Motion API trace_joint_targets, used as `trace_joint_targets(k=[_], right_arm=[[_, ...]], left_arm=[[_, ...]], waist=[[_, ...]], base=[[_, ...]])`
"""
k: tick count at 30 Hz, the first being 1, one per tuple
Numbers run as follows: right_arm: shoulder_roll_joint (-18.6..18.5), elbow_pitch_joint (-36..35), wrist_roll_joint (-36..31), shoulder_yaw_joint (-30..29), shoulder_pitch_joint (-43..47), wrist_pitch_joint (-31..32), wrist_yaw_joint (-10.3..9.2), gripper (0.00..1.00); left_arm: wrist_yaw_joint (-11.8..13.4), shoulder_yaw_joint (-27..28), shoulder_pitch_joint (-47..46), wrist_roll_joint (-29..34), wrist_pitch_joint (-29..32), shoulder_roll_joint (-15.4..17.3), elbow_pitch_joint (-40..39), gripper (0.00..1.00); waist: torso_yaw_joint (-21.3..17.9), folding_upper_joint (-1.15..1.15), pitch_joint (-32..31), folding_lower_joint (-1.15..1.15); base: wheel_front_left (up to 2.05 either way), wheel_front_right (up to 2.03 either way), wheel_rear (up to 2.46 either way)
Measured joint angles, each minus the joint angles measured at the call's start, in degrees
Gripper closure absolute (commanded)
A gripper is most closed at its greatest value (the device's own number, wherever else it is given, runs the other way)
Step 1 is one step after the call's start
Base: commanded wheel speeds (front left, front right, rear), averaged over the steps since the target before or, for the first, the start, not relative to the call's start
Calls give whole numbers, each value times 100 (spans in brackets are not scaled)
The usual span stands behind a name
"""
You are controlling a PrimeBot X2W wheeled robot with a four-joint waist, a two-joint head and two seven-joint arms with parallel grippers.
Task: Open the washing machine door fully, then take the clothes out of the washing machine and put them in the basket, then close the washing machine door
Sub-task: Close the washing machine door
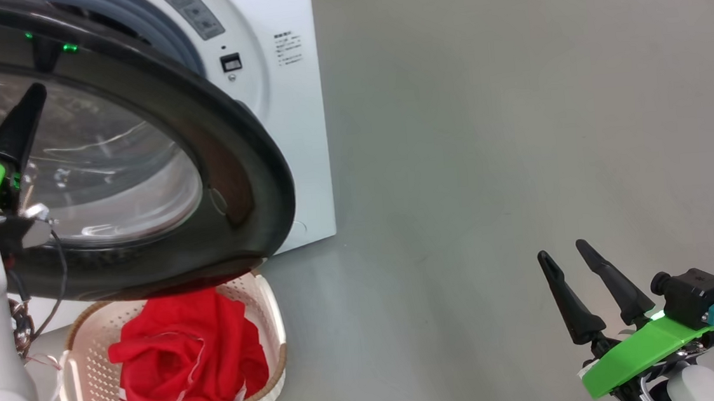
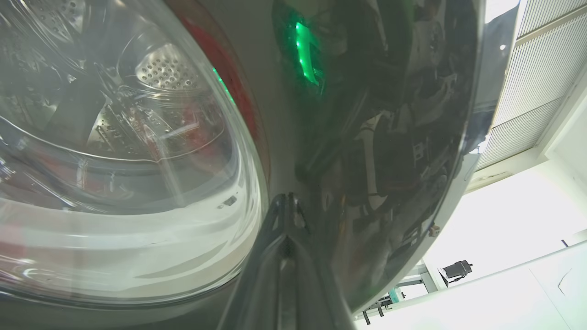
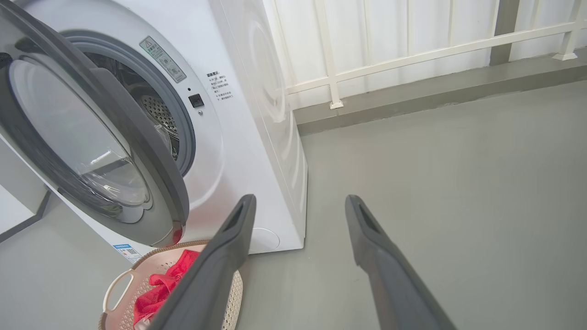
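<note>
The washing machine door (image 1: 253, 170) stands swung out from the front of the washing machine (image 1: 294, 135), hinged on the machine's left side, its glossy black ring and bulging glass facing the head camera. Through the gap between door and machine the right wrist view catches the blue-grey gasket and a slice of the perforated steel drum (image 3: 158, 110).

And the clothes (image 1: 190, 354)? Red fabric with white edges, heaped in the basket (image 1: 91, 387), which sits on the floor directly in front of the machine, with the door's lower rim hanging over its rear half.

The left gripper (image 1: 36, 92) is up at the door's outer face in front of the machine; its fingers (image 2: 275, 238) come together at the tips with nothing between them, lying against the black ring just beside the glass (the ring mirrors green lights and dark robot parts).

The right gripper (image 1: 562, 251) hangs well to the right of the machine over the grey floor (image 1: 487, 152), fingers spread apart and holding nothing. A white railing (image 3: 412, 50) runs behind the machine.
</note>
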Motion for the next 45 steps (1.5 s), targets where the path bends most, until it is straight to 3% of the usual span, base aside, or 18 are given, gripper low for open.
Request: trace_joint_targets(k=[9, 10, 11, 12, 13, 26, 45], right_arm=[[-25, 2, -1, -57, 3, 0, 0, 0], [-26, 2, -1, -73, 4, 0, 0, 0], [-26, 2, -1, -85, 4, 0, 0, 0], [-26, 2, -1, -100, 5, 0, 0, 0], [-29, 2, -1, -115, 6, 0, 0, 0], [-56, -2, -10, -167, 44, 0, 0, 0], [-60, -63, -18, -314, 138, 0, 0, 0]], left_arm=[[-51, -90, 317, 41, 46, -19, -480, 100], [-51, -103, 387, 41, 64, -26, -548, 88], [-51, -115, 455, 40, 108, -29, -616, 63], [-55, -127, 530, 40, 111, -29, -689, 8], [-56, -129, 610, 41, 111, -27, -766, 0], [-346, -359, 1770, 671, -314, 132, -1493, 0], [-548, -338, 3390, 2290, -2555, 193, -2199, 0]], waist=[[269, 0, -115, 0], [307, 0, -127, 0], [344, 0, -138, 0], [382, 0, -150, 0], [422, 0, -162, 0], [863, 0, -370, 0], [1223, 0, -452, 0]], base=[[0, 0, 0], [0, 0, 0], [0, 0, 0], [0, 0, 0], [0, 0, 0], [0, 0, 0], [0, 0, 0]])
